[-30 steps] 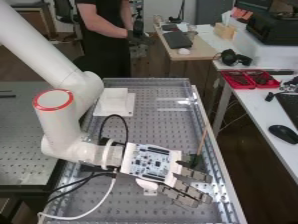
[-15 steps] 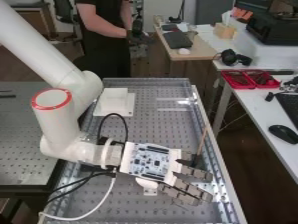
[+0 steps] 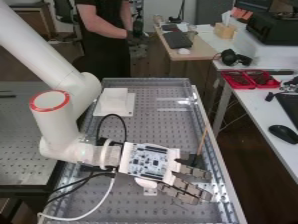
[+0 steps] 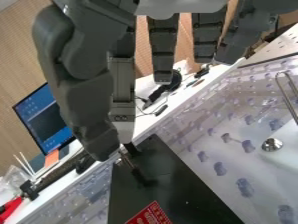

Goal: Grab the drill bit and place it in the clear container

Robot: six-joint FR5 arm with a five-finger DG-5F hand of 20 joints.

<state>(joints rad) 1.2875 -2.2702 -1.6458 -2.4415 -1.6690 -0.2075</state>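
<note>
Free passage beside white block [image 3: 114,102] and black cable [image 3: 125,128]

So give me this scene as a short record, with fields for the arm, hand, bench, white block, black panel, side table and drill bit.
Arm: white, coming in from the high view's upper left
Hand: dark grey, over the bench's near half
Bench: perforated top
White block: on the bench's far part
Black panel: beside the hand, bearing a red label
Side table: holds red trays and a black mouse
Drill bit: cannot tell whether held

Perforated bench [image 3: 156,131] with white block [image 3: 115,100]
</note>
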